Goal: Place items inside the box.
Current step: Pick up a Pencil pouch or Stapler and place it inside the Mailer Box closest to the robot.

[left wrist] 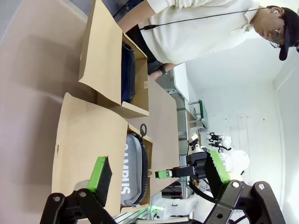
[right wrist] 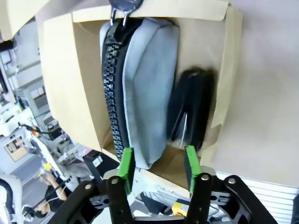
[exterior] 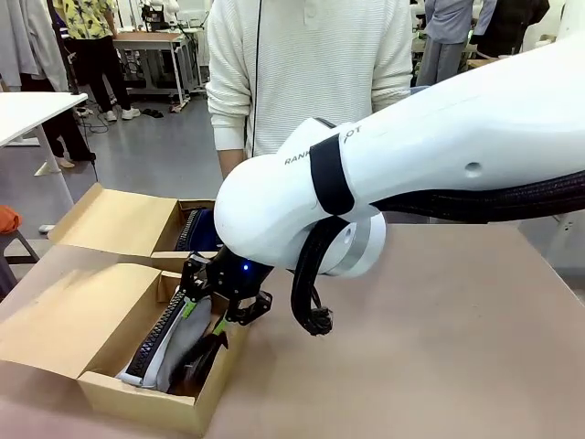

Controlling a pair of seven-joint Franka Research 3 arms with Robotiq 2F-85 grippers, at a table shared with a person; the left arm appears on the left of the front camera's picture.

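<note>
Across the brown counter [exterior: 439, 347], the near box [exterior: 64, 320] already holds grey pencil case [right wrist: 149, 84] and black stapler [right wrist: 191, 107], the far box [exterior: 110, 219] a navy pouch [left wrist: 128, 70]; right hand [right wrist: 158, 154] hangs open, empty.

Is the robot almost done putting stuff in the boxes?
Done: the grey pencil case and black stapler lie in the near box; the navy pouch sits in the far box. In hand: nothing; the right tool hovers open over the near box. Left: probably just lifting away.
</note>
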